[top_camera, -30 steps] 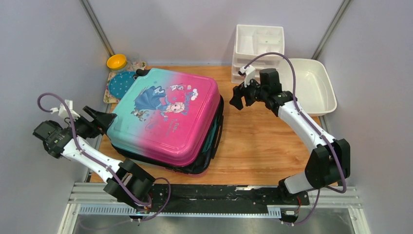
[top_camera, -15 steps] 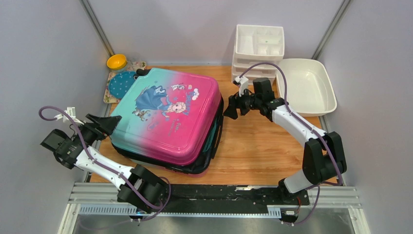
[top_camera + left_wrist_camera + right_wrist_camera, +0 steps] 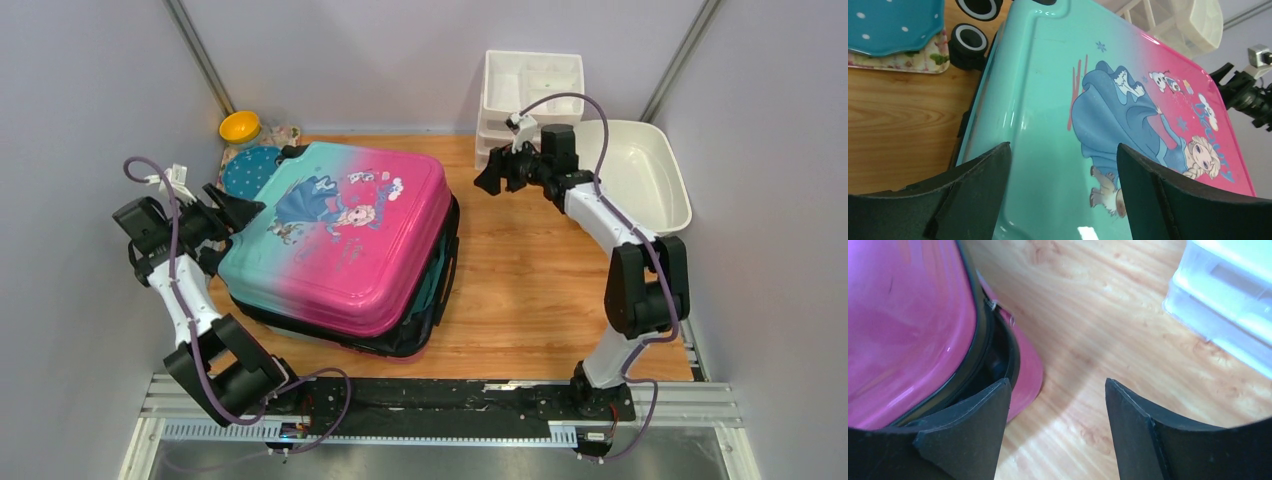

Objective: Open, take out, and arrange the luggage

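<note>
Opening step: the luggage (image 3: 340,240) lies flat on the surface (image 3: 530,290), lid slightly ajar. Your left tool (image 3: 245,208) is spread at its teal edge, and your right tool (image 3: 490,178) is spread off its pink corner. Next, I reckon, catch that lid and lift.

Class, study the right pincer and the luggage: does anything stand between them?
Nothing visible does. Only wooden tabletop shows between the open right pincer and the luggage, at its pink side; the white drawer organiser stands on the pincer's far side.
</note>
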